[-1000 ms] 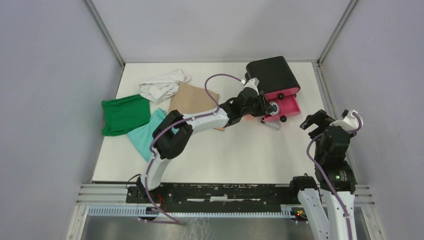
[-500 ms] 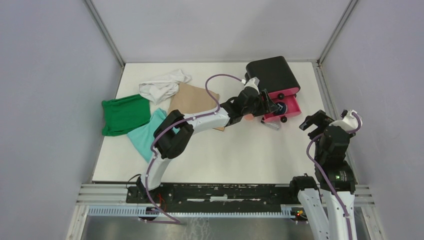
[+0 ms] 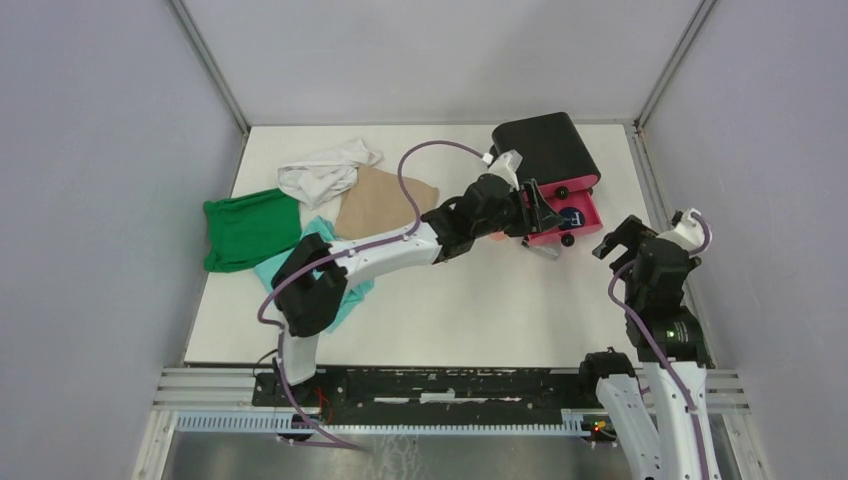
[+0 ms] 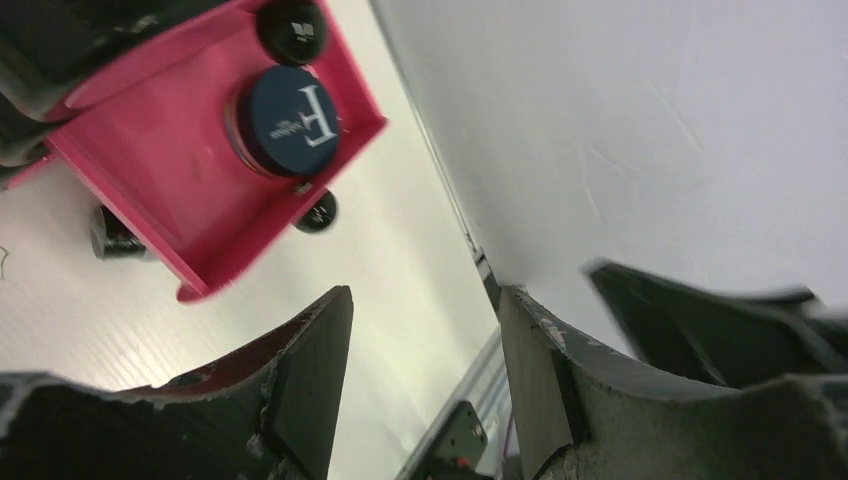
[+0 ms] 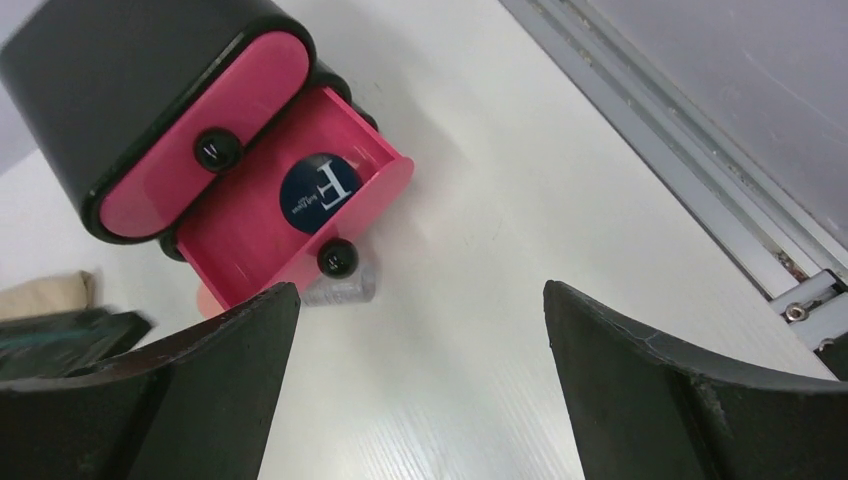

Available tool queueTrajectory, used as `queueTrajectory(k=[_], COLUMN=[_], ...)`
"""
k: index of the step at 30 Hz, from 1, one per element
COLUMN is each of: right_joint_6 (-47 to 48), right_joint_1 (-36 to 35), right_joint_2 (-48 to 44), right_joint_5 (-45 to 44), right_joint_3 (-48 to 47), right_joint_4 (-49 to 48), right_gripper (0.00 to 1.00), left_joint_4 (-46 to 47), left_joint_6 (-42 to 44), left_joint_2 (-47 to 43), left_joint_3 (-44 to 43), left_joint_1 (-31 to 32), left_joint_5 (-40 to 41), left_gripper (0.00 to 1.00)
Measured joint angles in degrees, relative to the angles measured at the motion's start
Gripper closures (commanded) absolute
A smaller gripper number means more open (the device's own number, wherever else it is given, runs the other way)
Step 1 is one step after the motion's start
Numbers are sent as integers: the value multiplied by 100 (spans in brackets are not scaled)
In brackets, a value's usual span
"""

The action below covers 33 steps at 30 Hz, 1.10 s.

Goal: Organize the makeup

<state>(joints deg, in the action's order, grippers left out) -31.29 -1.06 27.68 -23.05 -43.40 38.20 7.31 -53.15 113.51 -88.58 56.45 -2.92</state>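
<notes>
The small dark round jar (image 3: 569, 216) with a white "F" on its lid lies in the open pink drawer (image 3: 588, 206) of the black box (image 3: 545, 145). It also shows in the left wrist view (image 4: 285, 120) and the right wrist view (image 5: 318, 190). My left gripper (image 3: 537, 210) hangs open and empty just left of the drawer. The clear black-capped vial (image 3: 545, 250) lies on the table at the drawer's front (image 5: 340, 290). A bit of the salmon-pink puff (image 3: 497, 237) peeks out under the left arm. My right gripper (image 3: 617, 240) is open and empty, to the right of the drawer. The sponge and pad are hidden.
Green cloth (image 3: 248, 228), white cloth (image 3: 320, 170), tan cloth (image 3: 380, 200) and teal cloth (image 3: 285, 265) lie at the left. The upper pink drawer (image 5: 200, 150) is shut. The table's right rail (image 5: 700, 170) runs close past the box.
The left gripper has opened and left the jar lying in the open drawer, then drawn back a little. The left arm's elbow has swung left. The right arm has shifted slightly left.
</notes>
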Motion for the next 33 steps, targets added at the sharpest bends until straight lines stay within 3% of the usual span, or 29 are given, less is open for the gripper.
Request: queueTrajectory(k=[10, 19, 26, 33], right_joint_6=[107, -105, -188, -170], right_joint_1=[0, 0, 0, 0], right_joint_2=[1141, 1478, 1735, 1486], right_joint_5=[1207, 1895, 1912, 1919], right_joint_3=[184, 861, 861, 861], right_joint_4=[-4, -151, -297, -297], right_gripper=[0, 0, 0, 0], left_joint_4=[-330, -1027, -1366, -2409], left_joint_6=[962, 1318, 1513, 2127], left_joint_2=[-2127, -2269, -1613, -468], left_joint_3=[1803, 2931, 2411, 1134], left_joint_1=[17, -225, -645, -708], left_joint_5=[599, 566, 584, 1576], left_gripper=[33, 31, 26, 8])
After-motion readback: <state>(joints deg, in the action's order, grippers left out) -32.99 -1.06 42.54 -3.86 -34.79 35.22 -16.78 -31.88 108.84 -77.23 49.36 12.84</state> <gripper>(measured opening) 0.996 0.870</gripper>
